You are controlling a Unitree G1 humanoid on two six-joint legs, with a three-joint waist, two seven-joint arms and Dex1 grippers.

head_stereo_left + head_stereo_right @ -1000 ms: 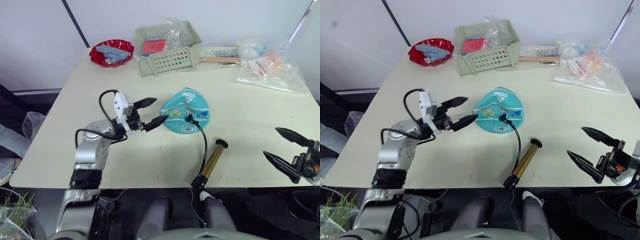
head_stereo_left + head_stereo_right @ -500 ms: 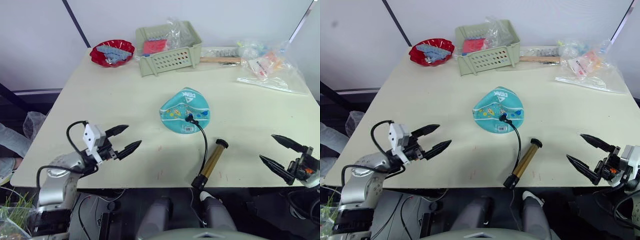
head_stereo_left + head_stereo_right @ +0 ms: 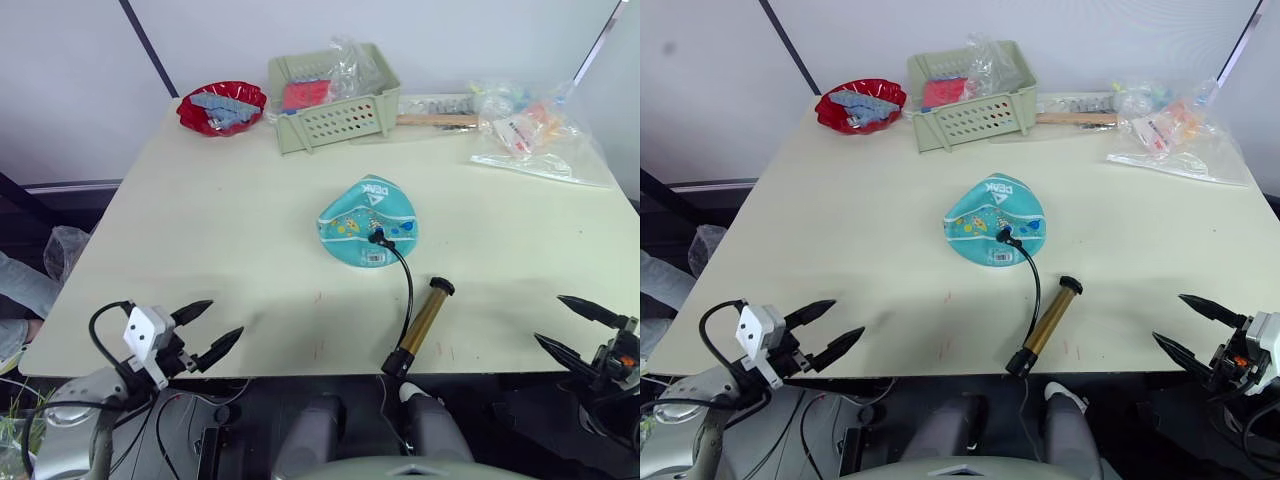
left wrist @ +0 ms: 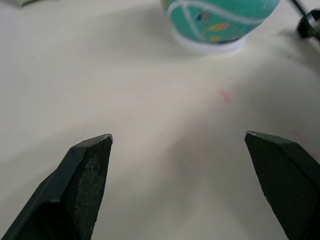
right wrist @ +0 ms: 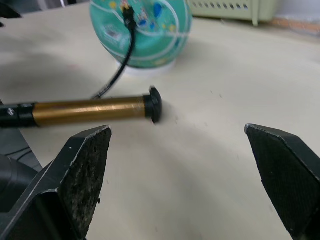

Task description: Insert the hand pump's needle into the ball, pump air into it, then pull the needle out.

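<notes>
The teal ball point(image 3: 368, 222) with white stripes rests on a white ring at the table's middle. A thin black hose point(image 3: 410, 290) runs from a plug on the ball's near side to the gold-bronze hand pump point(image 3: 424, 324), which lies flat near the table's front edge. The needle is hidden where the hose end meets the ball. My left gripper point(image 3: 225, 318) is open and empty at the front left corner, far from the ball point(image 4: 220, 20). At the front right edge my right gripper point(image 3: 548, 318) is open and empty, facing the pump point(image 5: 90, 111) and ball point(image 5: 142, 30).
A red bowl point(image 3: 222, 105) with blue pieces stands at the back left. Beside it is a green basket point(image 3: 335, 95) holding bagged items. A wooden stick point(image 3: 435, 120) and plastic bags point(image 3: 530, 130) lie at the back right.
My left gripper has drawn back from beside the ball to the table's front left corner. The right gripper has sunk slightly toward the front edge. Ball and pump have not moved.
</notes>
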